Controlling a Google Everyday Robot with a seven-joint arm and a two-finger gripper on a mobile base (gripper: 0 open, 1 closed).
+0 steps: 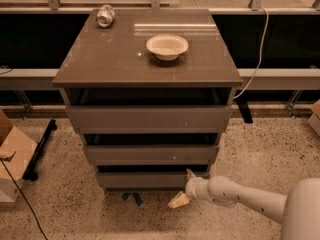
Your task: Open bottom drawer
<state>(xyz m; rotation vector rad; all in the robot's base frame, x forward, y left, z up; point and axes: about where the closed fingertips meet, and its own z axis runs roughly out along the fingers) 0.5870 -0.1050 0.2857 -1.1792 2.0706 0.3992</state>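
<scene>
The bottom drawer (145,179) sits lowest in the cabinet (75,118), just above the speckled floor (70,209), its plain front under the two wider ones. At its right end is the pincer (183,187), fingers spread apart and gripping nothing, the upper tip at the drawer's top corner. The pale arm (245,196) reaches in from the right. Up on the tabletop (100,59) stand a bowl (167,46) and a tipped can (105,16).

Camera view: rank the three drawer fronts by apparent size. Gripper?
1. top drawer front
2. middle drawer front
3. bottom drawer
Nearness to camera may inflate the top one. Open gripper sits at bottom drawer's right end.
</scene>
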